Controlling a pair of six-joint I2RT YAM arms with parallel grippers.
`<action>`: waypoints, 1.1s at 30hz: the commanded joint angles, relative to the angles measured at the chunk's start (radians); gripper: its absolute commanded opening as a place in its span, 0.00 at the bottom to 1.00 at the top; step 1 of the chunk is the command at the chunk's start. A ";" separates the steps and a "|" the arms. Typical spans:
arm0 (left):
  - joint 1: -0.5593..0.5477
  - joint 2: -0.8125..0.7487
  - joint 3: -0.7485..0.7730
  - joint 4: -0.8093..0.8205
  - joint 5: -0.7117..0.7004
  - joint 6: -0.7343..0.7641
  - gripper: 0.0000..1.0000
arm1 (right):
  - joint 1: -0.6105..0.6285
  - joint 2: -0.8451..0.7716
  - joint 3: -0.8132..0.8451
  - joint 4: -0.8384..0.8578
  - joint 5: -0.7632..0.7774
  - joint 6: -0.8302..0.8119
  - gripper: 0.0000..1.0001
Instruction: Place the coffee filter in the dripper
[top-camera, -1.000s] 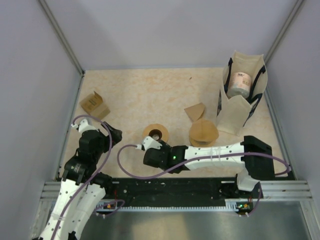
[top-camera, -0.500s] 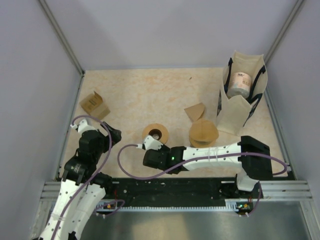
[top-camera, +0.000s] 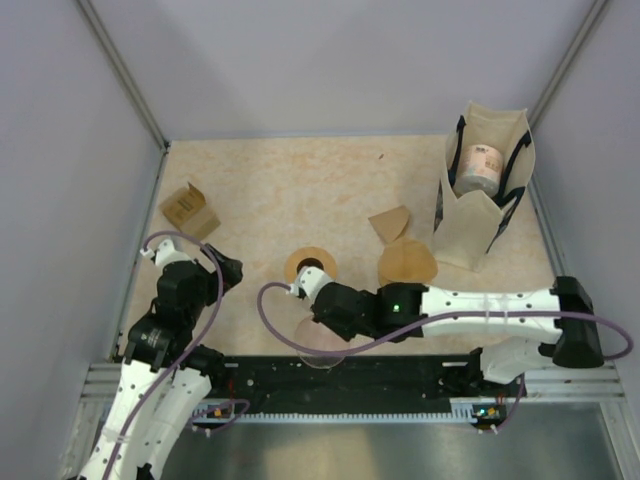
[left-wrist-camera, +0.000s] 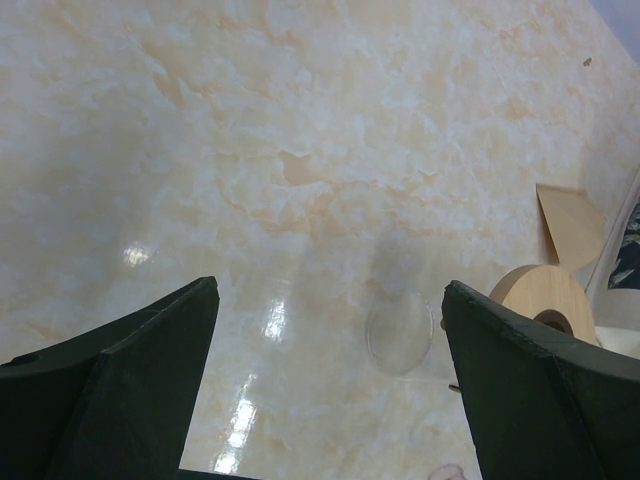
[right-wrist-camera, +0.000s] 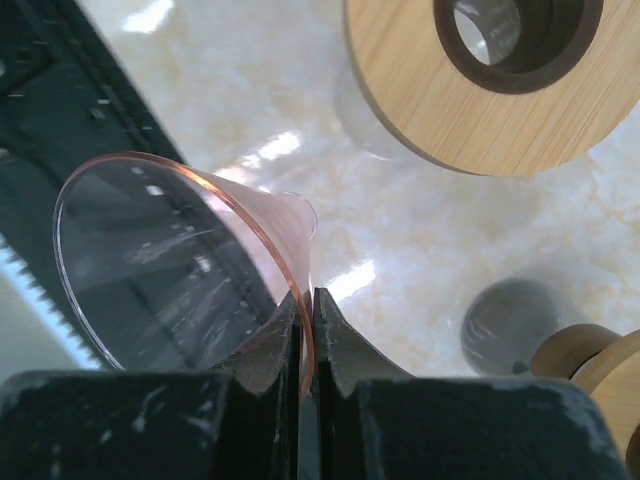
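- Currently the right gripper (right-wrist-camera: 307, 305) has its jaws pressed together on the thin rim of the clear pink dripper (right-wrist-camera: 180, 250). The dripper hangs tilted on its side at the near edge of the table, by the black rail (top-camera: 400, 375). In my judgement a pinch on one thin wall lets the cone swivel or slip out, and it would drop onto the rail.
- The wooden ring stand (right-wrist-camera: 450, 110) sits just beyond, and the dripper is not seated in it. Lowered while tilted, the spout could miss the hole or shove the stand aside.
- The left gripper (left-wrist-camera: 330, 288) has its jaws wide apart and holds nothing, off to the left of the stand. It gives the stand no support if it is nudged.
- A second stand with a filter-lined dripper stands on the table right of the first, just beyond the right forearm and untouched. A folded filter (top-camera: 390, 222) lies farther back. A low forearm sweep could drag the papers.
- The tote bag (top-camera: 480, 220) stands just beside the filters, where a wide reach could snag it.
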 joint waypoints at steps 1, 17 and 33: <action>0.002 -0.004 0.042 0.041 -0.012 0.017 0.99 | 0.005 -0.120 0.091 0.011 -0.179 -0.029 0.00; 0.002 0.031 0.053 0.170 0.023 0.033 0.99 | -0.458 -0.068 0.379 0.025 -0.780 0.115 0.00; 0.002 0.123 -0.040 0.351 0.140 0.033 0.99 | -0.614 0.102 0.463 -0.088 -0.727 0.135 0.00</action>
